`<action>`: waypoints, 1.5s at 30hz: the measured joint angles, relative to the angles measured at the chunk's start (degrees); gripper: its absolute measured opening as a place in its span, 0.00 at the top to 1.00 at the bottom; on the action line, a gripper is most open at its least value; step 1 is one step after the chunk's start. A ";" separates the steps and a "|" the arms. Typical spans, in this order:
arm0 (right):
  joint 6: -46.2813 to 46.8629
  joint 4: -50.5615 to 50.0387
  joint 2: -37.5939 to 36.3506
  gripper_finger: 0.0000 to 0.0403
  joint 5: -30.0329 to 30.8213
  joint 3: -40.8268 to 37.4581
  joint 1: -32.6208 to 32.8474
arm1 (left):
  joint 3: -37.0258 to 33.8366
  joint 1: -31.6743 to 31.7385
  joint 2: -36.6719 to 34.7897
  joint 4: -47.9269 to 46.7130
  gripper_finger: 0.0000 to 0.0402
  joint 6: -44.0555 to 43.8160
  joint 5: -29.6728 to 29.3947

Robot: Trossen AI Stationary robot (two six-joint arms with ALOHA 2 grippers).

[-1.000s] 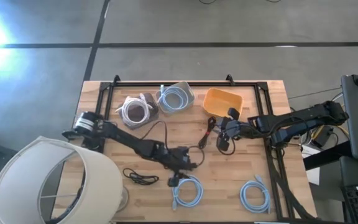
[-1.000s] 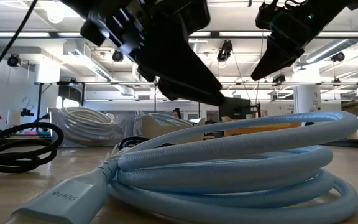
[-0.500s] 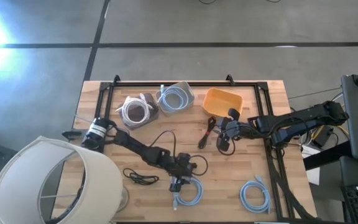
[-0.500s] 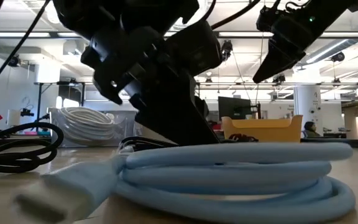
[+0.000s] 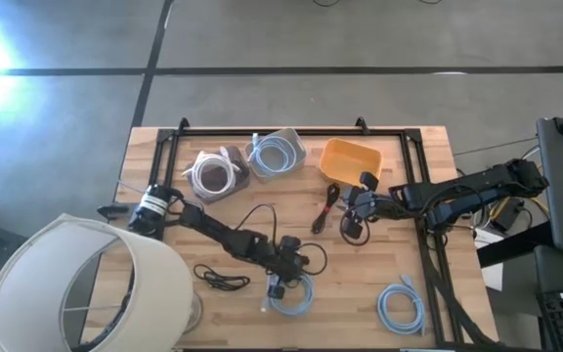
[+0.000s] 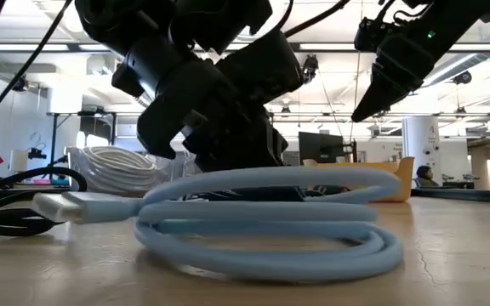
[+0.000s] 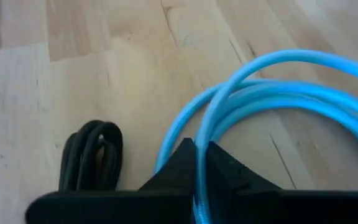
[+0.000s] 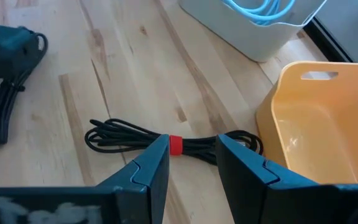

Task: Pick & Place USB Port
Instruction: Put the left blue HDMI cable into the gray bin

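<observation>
left gripper (image 5: 280, 281) pinches 1 strand of the coiled light-blue usb cable (image 5: 292, 294) near the wooden table (image 5: 360, 284) front, so the coil may unravel or slip; right gripper (image 5: 352, 217) hovers spread above the red-banded black cable bundle (image 8: 173, 145).

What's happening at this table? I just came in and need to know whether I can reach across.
Two robot arms are sorting cables on a wooden table. The left gripper has its jaws shut on a light blue cable coil near the table's front edge. The right gripper hangs with jaws open over a black cable with a red tie, next to an empty orange bin. Two more bins at the back already hold coiled cables, so it looks mid-task.
</observation>
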 joint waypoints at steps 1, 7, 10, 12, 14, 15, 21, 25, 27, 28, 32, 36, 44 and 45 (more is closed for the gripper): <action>0.00 0.00 0.00 0.69 0.00 0.00 0.00 | -0.12 0.00 -0.33 0.66 0.95 0.18 0.00; 0.00 0.02 0.00 0.69 0.00 0.00 0.00 | -0.16 0.11 -5.24 2.64 0.93 1.76 -0.57; 0.00 0.02 0.00 0.69 0.02 0.00 0.00 | -0.12 0.15 -8.37 1.79 0.95 3.78 -3.23; 0.00 0.18 0.00 0.69 0.02 0.00 0.00 | -0.12 0.15 -10.67 -0.06 0.95 5.82 -7.57; 0.00 0.54 0.00 0.69 0.02 0.00 0.00 | -0.12 0.43 -13.20 -1.91 0.95 8.69 -13.44; 0.00 1.00 0.00 0.69 0.02 0.00 0.00 | -0.12 0.65 -14.65 -3.03 0.94 10.14 -16.35; -0.31 1.51 0.00 0.69 0.11 0.00 0.00 | -0.12 3.43 -21.15 -7.57 0.94 12.05 -24.79; -1.61 1.57 0.00 0.69 0.17 0.00 0.00 | -0.08 5.28 -25.59 -6.49 0.95 12.94 -27.17; -2.16 1.67 0.00 0.69 0.17 0.00 0.00 | -0.06 6.25 -27.17 -6.72 0.94 14.89 -31.52; -2.25 1.77 0.00 0.69 0.17 0.00 0.00 | -0.06 6.92 -27.53 -6.82 0.93 16.37 -34.04; -2.91 2.81 0.00 0.69 0.20 0.00 0.00 | -0.06 10.83 -28.47 -6.86 0.94 21.32 -39.66; -3.45 3.06 0.00 0.69 0.20 0.00 -0.01 | -0.06 16.93 -27.60 -6.76 0.94 20.23 -39.63; -3.45 3.02 0.00 0.69 0.20 0.00 -0.01 | -0.12 29.55 -24.25 -4.57 0.94 19.73 -39.65; -3.45 2.99 0.00 0.69 0.20 0.00 0.00 | -0.12 30.65 -24.14 -3.47 0.94 19.43 -39.67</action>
